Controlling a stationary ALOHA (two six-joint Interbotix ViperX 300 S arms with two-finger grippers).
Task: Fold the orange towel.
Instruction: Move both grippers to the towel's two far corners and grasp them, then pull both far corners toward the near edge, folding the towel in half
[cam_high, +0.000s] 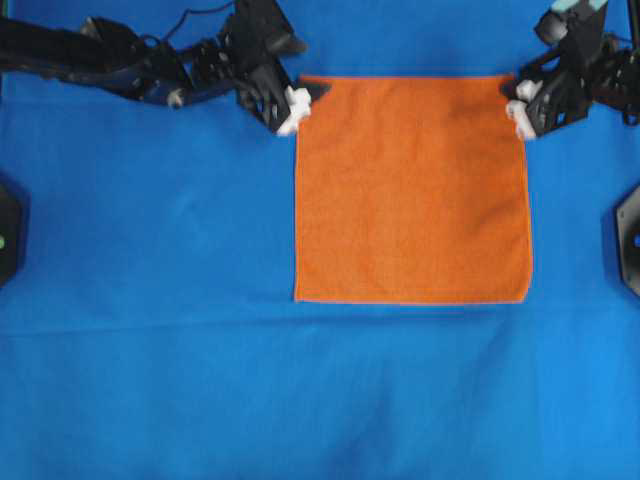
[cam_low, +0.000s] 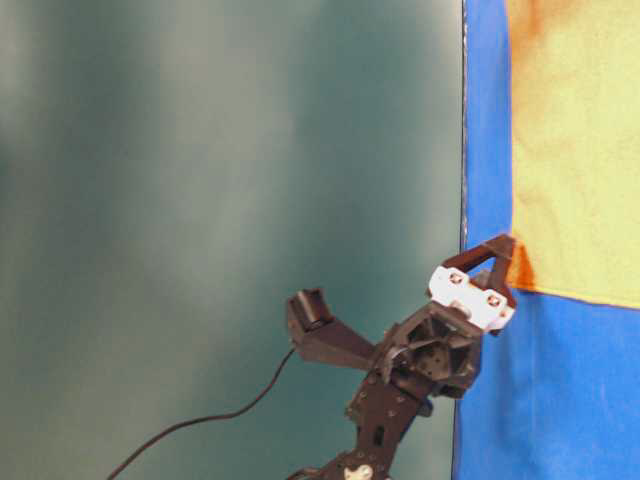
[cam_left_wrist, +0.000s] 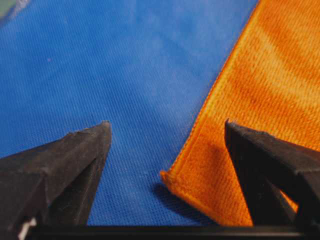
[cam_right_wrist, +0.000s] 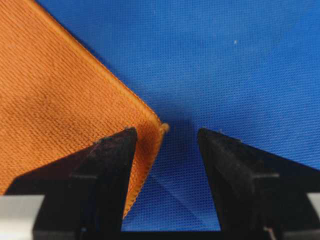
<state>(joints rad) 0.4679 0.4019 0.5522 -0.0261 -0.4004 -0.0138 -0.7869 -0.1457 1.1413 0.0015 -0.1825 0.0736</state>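
Both grippers (cam_high: 312, 97) (cam_high: 512, 92) seemingly straddle orange towel (cam_high: 412, 190) corners.

We've got loads of open room here: the blue sheet (cam_high: 150, 300) is bare along its whole near edge and down the left side, so a gripper could sweep in there with nothing in the way. The orange towel (cam_high: 412, 190) lies flat toward the far right, no bumps to snag on. The crowded part is the far edge. The left gripper (cam_high: 312, 98) sits spread at the towel's far left corner, the right gripper (cam_high: 512, 92) spread at its far right corner, each straddling a corner. Between them the far hem is clear. Two black mounts (cam_high: 628, 240) sit at the left and right edges.
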